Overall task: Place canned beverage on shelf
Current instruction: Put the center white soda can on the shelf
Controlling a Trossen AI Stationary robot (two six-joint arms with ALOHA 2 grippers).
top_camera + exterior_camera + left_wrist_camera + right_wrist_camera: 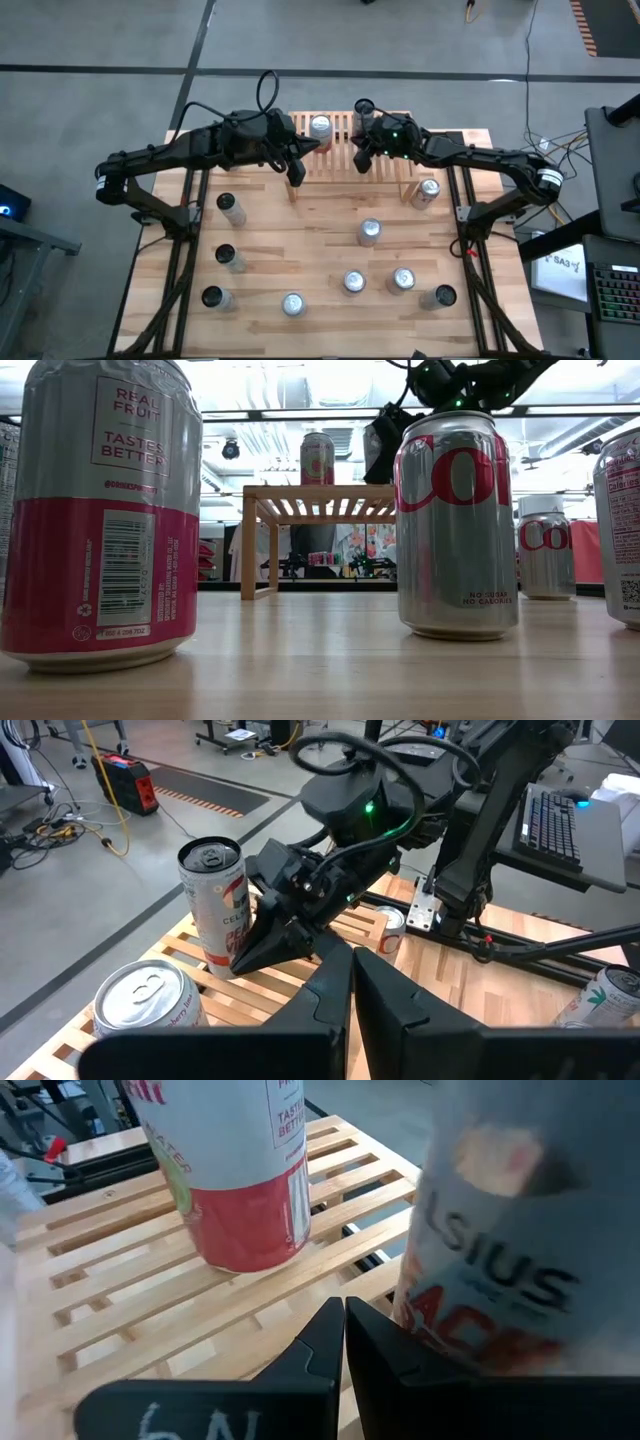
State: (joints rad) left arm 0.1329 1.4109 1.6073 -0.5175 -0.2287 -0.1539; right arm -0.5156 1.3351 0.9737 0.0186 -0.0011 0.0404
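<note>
Both grippers are hovering over the low slatted rack of light natural wood [345, 140] at the far edge of the worktop [300, 240]. Left gripper [296, 172] is pressed fully closed and carrying nothing, near the shelf's front left corner; right gripper [360, 160] is likewise clamped shut on nothing, poised above the slats toward the middle.

Two cans are already standing upright on the shelf: a silver can with a red-pink lower band [320, 127] left of centre, and a white-and-red can with a dark top [364, 106] just beside the right gripper at the back edge. In the left wrist view both appear, the pink one [150, 1005] close and the white-and-red one [218, 905] farther on.

Judging from this, two placements are done and neither arm is engaged with a next can. Roughly ten silver beverage cans, such as the one mid-worktop [370, 232], are waiting on the worktop.
</note>
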